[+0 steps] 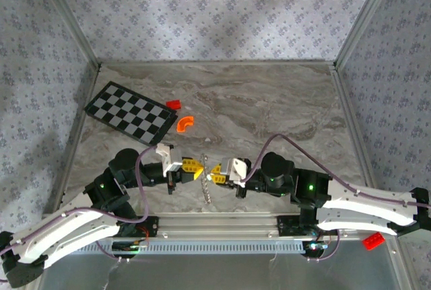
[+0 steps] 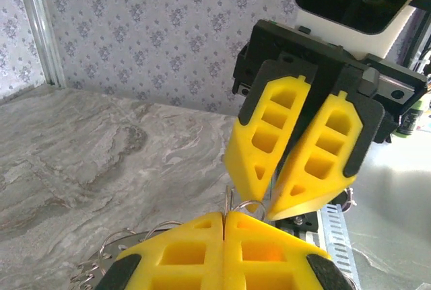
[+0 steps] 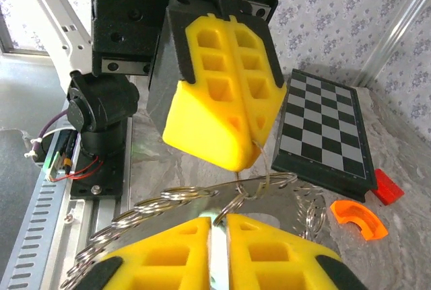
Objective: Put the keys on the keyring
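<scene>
**Keyring and key at the meeting point of the two grippers.**
The keyring is a thin silvery-grey wire ring fringed with small overlapping loops. It hangs upright, and one small upright loop is pinched in the closed tips of the left gripper. From above, the keyring reads as a faint silvery line with a strand trailing toward the near edge. The key is a tiny pale whitish-green sliver in the narrow slit between the fingers of the right gripper; whether it is clamped cannot be told.

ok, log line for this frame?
left gripper: jaws shut on keyring | right gripper: tip-to-tip with left, jaws nearly together, grip unclear
</scene>
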`<action>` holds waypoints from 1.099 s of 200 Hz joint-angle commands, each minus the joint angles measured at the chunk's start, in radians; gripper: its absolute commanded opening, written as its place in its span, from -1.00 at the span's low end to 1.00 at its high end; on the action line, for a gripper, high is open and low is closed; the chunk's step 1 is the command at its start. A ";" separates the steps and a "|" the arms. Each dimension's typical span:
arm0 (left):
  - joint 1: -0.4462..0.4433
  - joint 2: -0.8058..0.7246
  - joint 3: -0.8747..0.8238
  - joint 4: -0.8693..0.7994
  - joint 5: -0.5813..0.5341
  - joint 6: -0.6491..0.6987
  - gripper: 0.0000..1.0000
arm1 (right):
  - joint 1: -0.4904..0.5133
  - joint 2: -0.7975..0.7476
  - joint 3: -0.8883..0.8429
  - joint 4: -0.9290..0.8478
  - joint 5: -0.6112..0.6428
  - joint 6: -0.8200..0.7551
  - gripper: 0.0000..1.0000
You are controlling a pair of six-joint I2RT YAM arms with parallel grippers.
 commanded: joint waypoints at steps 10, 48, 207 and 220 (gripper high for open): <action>-0.004 -0.018 0.008 0.072 -0.009 -0.002 -1.00 | 0.008 -0.031 -0.018 0.023 -0.019 -0.009 -0.68; -0.004 -0.023 0.011 0.074 -0.006 -0.002 -1.00 | 0.007 -0.059 -0.018 0.025 -0.007 0.004 -0.66; -0.004 -0.051 -0.015 0.221 0.069 -0.080 -1.00 | -0.108 -0.081 0.035 0.051 -0.159 0.169 -0.23; -0.005 -0.051 -0.015 0.223 0.071 -0.083 -1.00 | -0.116 -0.065 0.053 0.042 -0.177 0.168 -0.30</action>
